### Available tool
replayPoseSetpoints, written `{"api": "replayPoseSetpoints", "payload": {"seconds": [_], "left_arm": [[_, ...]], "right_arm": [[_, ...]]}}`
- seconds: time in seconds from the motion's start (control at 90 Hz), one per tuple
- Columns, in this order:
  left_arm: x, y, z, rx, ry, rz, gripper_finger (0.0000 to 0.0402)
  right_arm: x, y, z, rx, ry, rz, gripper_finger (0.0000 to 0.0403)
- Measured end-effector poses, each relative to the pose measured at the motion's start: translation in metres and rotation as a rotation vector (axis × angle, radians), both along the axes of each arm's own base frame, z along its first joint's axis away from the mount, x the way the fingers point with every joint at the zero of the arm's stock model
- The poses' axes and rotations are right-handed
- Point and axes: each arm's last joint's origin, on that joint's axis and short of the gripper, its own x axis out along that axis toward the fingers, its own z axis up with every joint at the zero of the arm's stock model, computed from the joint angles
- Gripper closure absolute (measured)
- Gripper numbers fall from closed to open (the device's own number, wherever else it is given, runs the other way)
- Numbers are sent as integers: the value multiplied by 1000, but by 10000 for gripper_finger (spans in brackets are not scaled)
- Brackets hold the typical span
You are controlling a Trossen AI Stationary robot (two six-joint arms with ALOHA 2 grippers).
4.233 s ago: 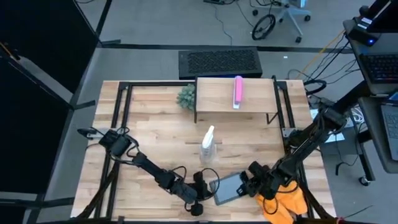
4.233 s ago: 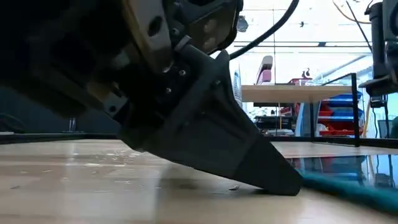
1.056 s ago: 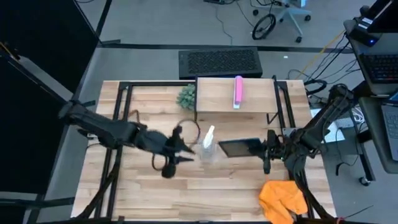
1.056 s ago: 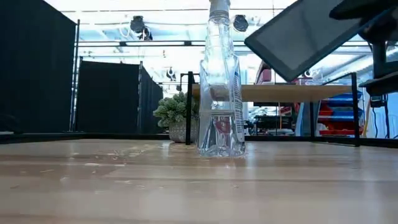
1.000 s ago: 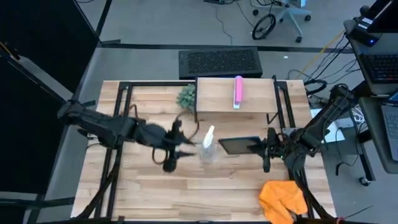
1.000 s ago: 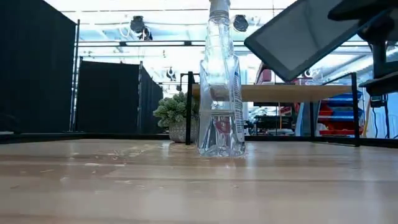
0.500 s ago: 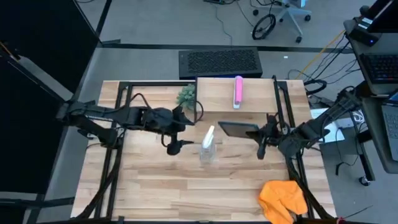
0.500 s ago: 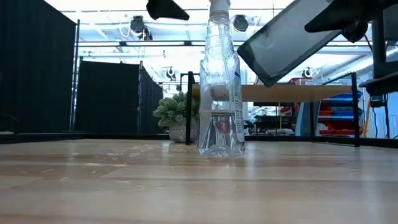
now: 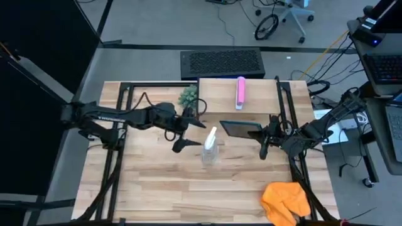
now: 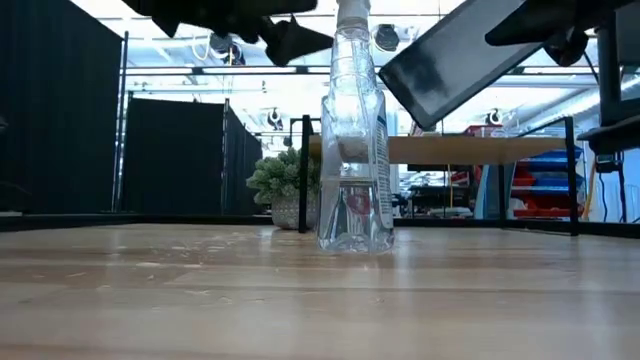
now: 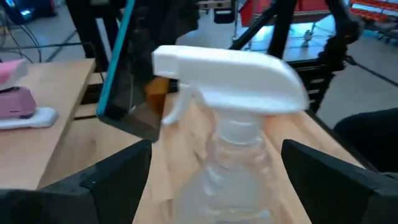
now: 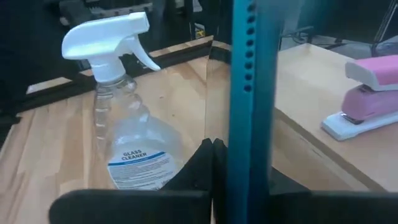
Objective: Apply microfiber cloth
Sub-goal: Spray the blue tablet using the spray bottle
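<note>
While the cloth (image 9: 286, 202) lies untouched at the near right corner of the table (image 9: 151, 188), both arms work mid-table, well away from it. The right gripper (image 9: 264, 135) is clamped on the edge of a dark tablet (image 9: 240, 130), holding it tilted in the air just beside the spray bottle (image 9: 210, 145); the low view shows the tablet raised and slanting above the bottle's shoulder. The left gripper (image 9: 186, 134) hovers at the bottle's white trigger head (image 11: 227, 65), its fingers (image 11: 99, 180) spread to either side and not touching it (the left wrist view looks straight between them at the nozzle). Judging by this layout, the wiping has not begun: nothing holds the cloth, and no part of it touches the tablet. The spraying stage appears to be the one in hand, with the bottle standing upright on the wood. What is left, by this reading, is fetching the cloth and bringing it to the screen. A pink stapler (image 9: 240, 92) and small plant (image 9: 188, 96) sit at the far side.
</note>
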Motion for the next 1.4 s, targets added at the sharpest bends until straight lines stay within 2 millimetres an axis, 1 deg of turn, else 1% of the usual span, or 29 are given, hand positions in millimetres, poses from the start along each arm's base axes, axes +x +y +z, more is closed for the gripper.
{"api": "replayPoseSetpoints", "payload": {"seconds": [0.1, 0.156, 0.244, 0.411, 0.478, 0.667, 0.856, 0.944, 1.056, 1.2, 1.4], "left_arm": [[9, 1, -8, 2, -4, -4, 57], [14, 1, -8, 1, -29, -18, 57], [16, 0, -4, -8, -64, -56, 57], [17, 0, -4, -9, -70, -67, 57], [22, 0, -7, -7, -95, -67, 57], [31, -3, -17, -27, -79, -73, 57], [38, -4, -19, -23, -143, -79, 57], [39, -4, -21, -27, -146, -88, 57], [40, -5, -23, -33, -144, -111, 57], [40, -5, -23, -34, -143, -112, 57], [40, -5, -23, -41, -132, -114, 57]], "right_arm": [[0, 0, 0, 1, 0, -1, 395], [0, 0, 0, 3, -3, -3, 395], [0, 0, 0, 3, -1, -3, 395], [0, -1, 0, 1, 1, -9, 395], [1, -2, 0, -4, 5, -17, 395], [3, -5, -1, -5, 9, -34, 395], [3, -5, -1, -11, 10, -31, 395], [4, -5, 1, -19, 4, -24, 395], [11, -4, 3, -69, -10, -36, 395], [28, -9, 5, -153, -20, -65, 395], [47, -15, 20, -203, -135, 14, 394]]}}
